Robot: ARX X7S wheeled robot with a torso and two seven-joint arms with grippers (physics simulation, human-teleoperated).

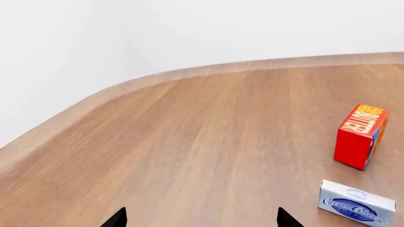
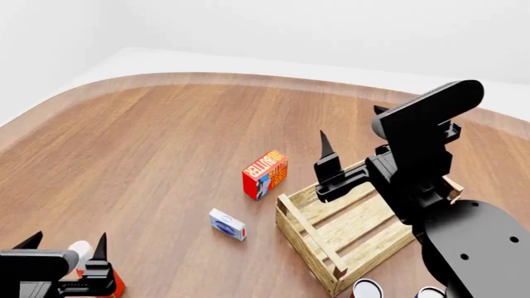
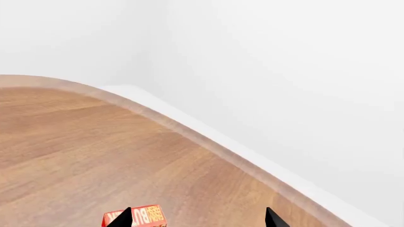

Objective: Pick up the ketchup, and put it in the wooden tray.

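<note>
The ketchup shows only in the head view, at the near left table edge: its white cap (image 2: 80, 249) and a strip of orange-red body (image 2: 116, 284) peek out behind my left gripper (image 2: 66, 242). That gripper is open, its black fingertips standing either side of the cap. Its own wrist view shows the left gripper (image 1: 202, 216) with wide-apart tips and only bare wood between them. The wooden tray (image 2: 305, 231), a light slatted crate, lies to the right. My right gripper (image 2: 350, 124) hangs open above the tray's far end, and the right gripper (image 3: 198, 216) holds nothing.
An orange-red butter box (image 2: 265, 174) stands left of the tray, and a white-and-blue cream cheese box (image 2: 227, 224) lies nearer me. Two cans (image 2: 366, 288) sit by the tray's near corner. The curved table edge (image 2: 207, 77) runs along the back.
</note>
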